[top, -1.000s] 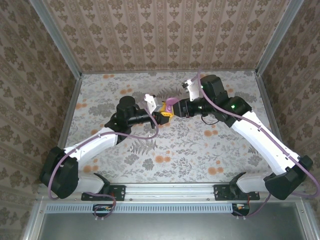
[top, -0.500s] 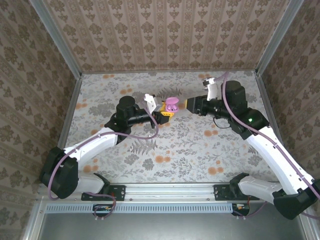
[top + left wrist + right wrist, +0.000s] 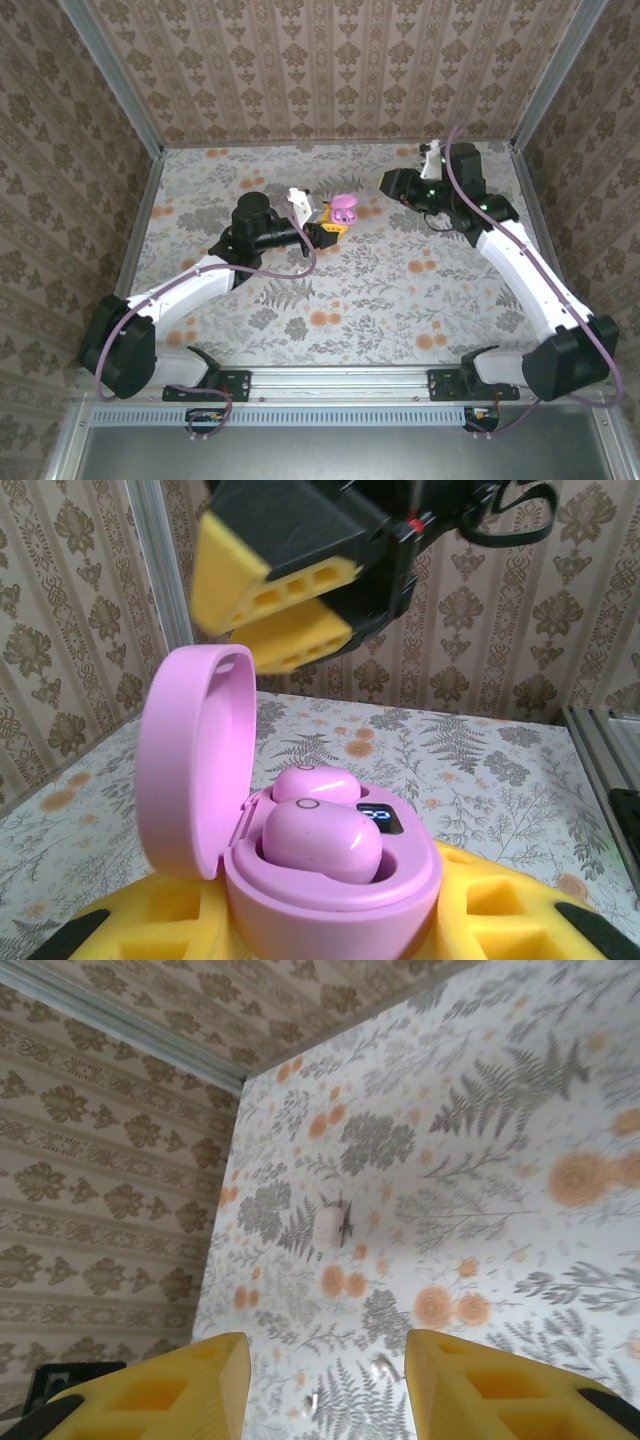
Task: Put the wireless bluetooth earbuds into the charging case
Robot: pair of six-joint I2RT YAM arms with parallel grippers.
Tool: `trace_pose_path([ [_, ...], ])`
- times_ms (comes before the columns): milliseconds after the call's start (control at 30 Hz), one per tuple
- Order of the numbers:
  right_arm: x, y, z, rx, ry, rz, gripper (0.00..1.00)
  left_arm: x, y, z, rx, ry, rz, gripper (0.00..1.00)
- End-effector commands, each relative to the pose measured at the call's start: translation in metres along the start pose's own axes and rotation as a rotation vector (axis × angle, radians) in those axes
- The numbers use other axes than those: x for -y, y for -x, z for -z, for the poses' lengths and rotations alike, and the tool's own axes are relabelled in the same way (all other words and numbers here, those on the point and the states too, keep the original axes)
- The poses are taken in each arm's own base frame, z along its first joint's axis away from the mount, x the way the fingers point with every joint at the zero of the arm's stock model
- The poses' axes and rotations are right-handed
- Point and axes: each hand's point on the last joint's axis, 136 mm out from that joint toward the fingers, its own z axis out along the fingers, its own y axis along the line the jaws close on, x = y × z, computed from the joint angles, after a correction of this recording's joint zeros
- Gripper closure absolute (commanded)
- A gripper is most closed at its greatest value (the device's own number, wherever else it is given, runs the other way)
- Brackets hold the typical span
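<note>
Pink case (image 3: 340, 885), lid (image 3: 185, 760) up, both buds (image 3: 320, 840) seated, pinched in our left gripper (image 3: 333, 222); right gripper (image 3: 325, 1360) at its 2 o'clock, jaws spread empty; we should hold level, check flush.

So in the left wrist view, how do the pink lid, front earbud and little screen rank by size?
Largest: open pink plastic case lid.
Then the rounded pink front earbud.
Smallest: the small dark lit screen.

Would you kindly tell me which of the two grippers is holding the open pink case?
The left gripper: it clamps the pink case, lid up, while the right gripper stands apart, open and empty.
</note>
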Motion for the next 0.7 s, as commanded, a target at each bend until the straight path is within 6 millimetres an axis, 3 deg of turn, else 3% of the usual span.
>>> trace_pose_path([
  [0,-0.038,0.008,-0.002,-0.05,0.148,-0.032,0.52,0.006,0.022,0.003,0.048,-0.028,-0.029,0.77],
  [200,-0.036,0.004,-0.021,-0.108,0.158,-0.049,0.51,0.005,0.023,0.002,0.049,-0.03,-0.029,0.77],
  [667,-0.043,-0.01,-0.033,-0.192,0.183,-0.032,0.49,0.002,0.024,-0.001,0.05,-0.025,-0.032,0.77],
])
